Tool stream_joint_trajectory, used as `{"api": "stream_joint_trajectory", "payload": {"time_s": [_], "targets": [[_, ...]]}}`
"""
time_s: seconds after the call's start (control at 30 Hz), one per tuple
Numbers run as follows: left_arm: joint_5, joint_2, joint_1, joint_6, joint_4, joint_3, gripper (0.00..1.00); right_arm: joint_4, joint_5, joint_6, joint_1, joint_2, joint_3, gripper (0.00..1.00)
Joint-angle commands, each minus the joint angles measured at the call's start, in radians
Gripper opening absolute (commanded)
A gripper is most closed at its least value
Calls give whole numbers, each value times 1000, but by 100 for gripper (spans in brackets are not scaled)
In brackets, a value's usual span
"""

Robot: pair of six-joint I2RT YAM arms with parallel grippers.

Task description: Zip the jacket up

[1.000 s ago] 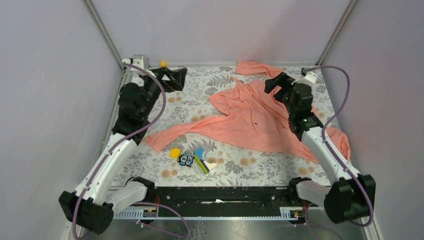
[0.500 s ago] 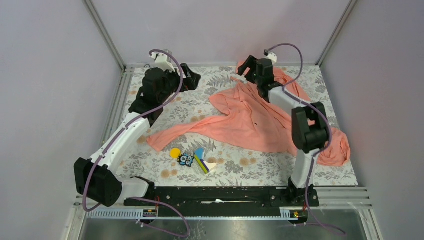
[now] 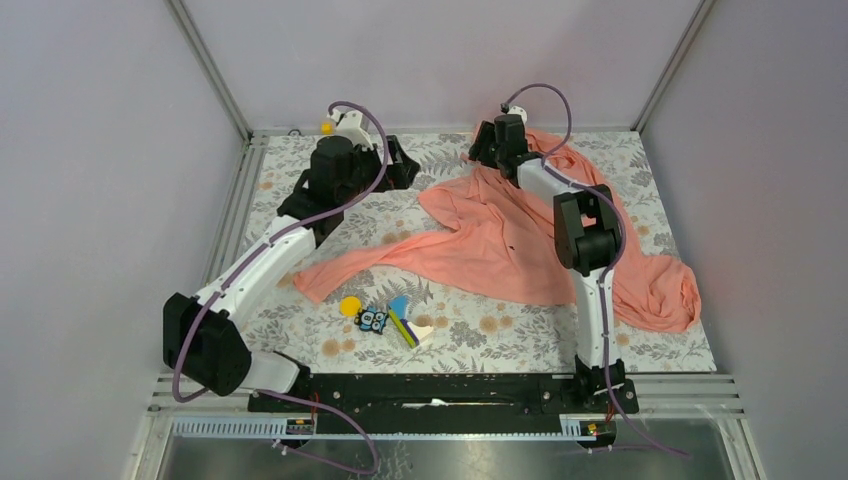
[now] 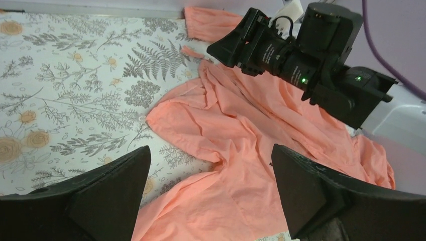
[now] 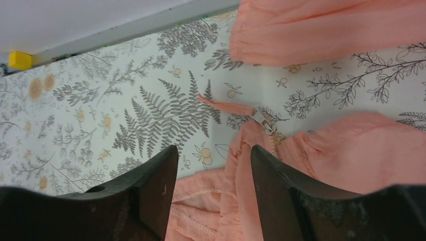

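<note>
Right arm swung from right edge to upper centre; right gripper (image 3: 479,150) now over top end of jacket (image 3: 500,245), fingers apart, pink hem between them, unpinched | left gripper (image 3: 402,166) shifted rightward, upper left-centre, spread wide, empty | jacket sprawled centre-to-right on floral table (image 3: 300,200)

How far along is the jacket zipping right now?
Nothing looks zipped: the jacket lies crumpled and open on the table. In hand: the right gripper, jaws apart, is poised at its far edge near the zip pull; the left gripper hangs open. Left: grasping, aligning, zipping.
</note>
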Motion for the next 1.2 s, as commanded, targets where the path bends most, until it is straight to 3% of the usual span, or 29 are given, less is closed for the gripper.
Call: {"api": "stream_joint_trajectory", "payload": {"time_s": [0.0,0.3,0.67,1.17], "targets": [[-2,28,-16,6,-4,61,99,-125,-42,-19,-29,31,101,60],[-58,39,-84,49,-36,76,99,-262,-43,-17,-62,56,130,54],[-76,18,-114,64,-45,79,99,-226,-174,0,-79,69,104,39],[-75,26,-116,63,-49,84,99,-281,-245,-23,-100,142,191,41]]}}
